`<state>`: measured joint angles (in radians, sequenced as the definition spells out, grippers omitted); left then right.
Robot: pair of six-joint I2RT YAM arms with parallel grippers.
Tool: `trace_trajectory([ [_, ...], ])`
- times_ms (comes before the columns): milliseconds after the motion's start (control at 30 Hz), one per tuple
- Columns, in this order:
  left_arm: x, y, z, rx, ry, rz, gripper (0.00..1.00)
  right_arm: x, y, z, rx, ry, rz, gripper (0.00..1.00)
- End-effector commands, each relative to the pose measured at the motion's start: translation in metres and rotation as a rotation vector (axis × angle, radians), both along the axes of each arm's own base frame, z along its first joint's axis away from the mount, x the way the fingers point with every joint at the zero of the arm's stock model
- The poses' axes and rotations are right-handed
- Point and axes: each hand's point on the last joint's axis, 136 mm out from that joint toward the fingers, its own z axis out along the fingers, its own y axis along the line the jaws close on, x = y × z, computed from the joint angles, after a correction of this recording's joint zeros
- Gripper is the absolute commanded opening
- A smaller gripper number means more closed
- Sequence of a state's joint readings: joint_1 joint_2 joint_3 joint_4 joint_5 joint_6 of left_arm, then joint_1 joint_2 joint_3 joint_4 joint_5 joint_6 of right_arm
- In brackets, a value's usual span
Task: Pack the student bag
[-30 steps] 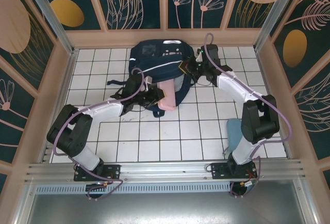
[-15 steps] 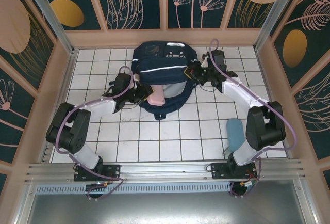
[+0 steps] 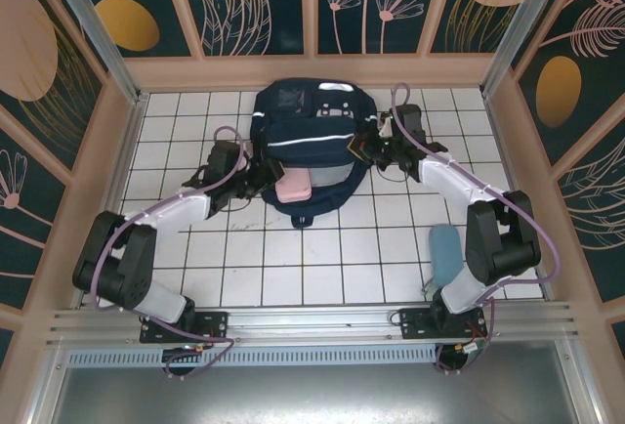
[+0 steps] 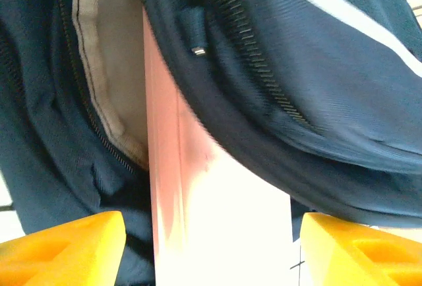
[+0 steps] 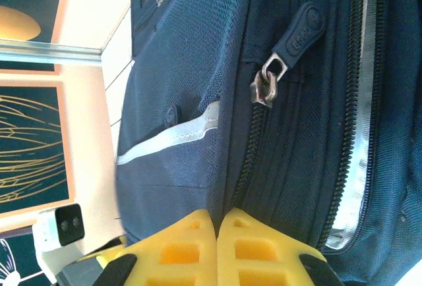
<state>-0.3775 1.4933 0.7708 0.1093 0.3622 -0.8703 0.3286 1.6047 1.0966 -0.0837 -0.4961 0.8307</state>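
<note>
Well, the packing looks under way but not finished, I'd say. The student bag (image 3: 311, 136) lies at the far middle of the tiled surface (image 3: 293, 268), its open mouth facing near. A flat pink item (image 3: 293, 187) is partly inside that mouth, with its near end sticking out. The left fingers (image 4: 66, 246) stand spread on either side of it, not touching it. The right fingers (image 5: 184, 253) are pinched tight on the bag's fabric at its right side. A pale blue thing (image 3: 446, 253) lies well apart on the near right, probably waiting to go in, and the zip is undone.
</note>
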Motion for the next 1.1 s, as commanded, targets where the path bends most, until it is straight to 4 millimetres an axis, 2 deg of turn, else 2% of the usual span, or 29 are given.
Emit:
trace_trajectory([
  [0, -0.022, 0.002, -0.005, -0.042, 0.047, 0.002, 0.72, -0.001, 0.012, 0.026, 0.033, -0.09, 0.064, 0.0],
  [67, -0.032, -0.006, -0.001, -0.083, 0.051, -0.013, 0.71, -0.001, 0.012, 0.026, 0.033, -0.09, 0.065, 0.0],
  [200, -0.048, -0.02, -0.004, -0.106, 0.088, -0.026, 0.66, -0.001, 0.011, 0.025, 0.029, -0.085, 0.06, 0.0],
  [333, -0.051, -0.033, -0.008, -0.158, 0.102, -0.052, 0.57, -0.001, 0.011, 0.022, 0.026, -0.08, 0.057, 0.0],
  [367, -0.05, -0.036, -0.008, -0.17, 0.101, -0.056, 0.52, -0.002, 0.011, 0.023, 0.026, -0.082, 0.057, 0.0],
  [467, -0.042, -0.042, -0.004, -0.189, 0.081, -0.063, 0.37, -0.002, 0.01, 0.024, 0.026, -0.081, 0.056, 0.0],
  [533, -0.035, -0.043, -0.005, -0.177, 0.075, -0.058, 0.3, -0.003, 0.01, 0.025, 0.029, -0.083, 0.057, 0.0],
  [667, -0.022, -0.04, -0.014, -0.134, 0.061, -0.027, 0.23, -0.003, 0.01, 0.025, 0.029, -0.081, 0.058, 0.0],
  [900, 0.015, -0.041, 0.003, -0.122, -0.072, 0.042, 0.09, -0.005, 0.009, 0.021, 0.024, -0.068, 0.054, 0.0],
  [1067, 0.034, -0.041, -0.004, -0.124, -0.104, 0.086, 0.08, -0.006, 0.008, 0.019, 0.02, -0.061, 0.048, 0.0],
])
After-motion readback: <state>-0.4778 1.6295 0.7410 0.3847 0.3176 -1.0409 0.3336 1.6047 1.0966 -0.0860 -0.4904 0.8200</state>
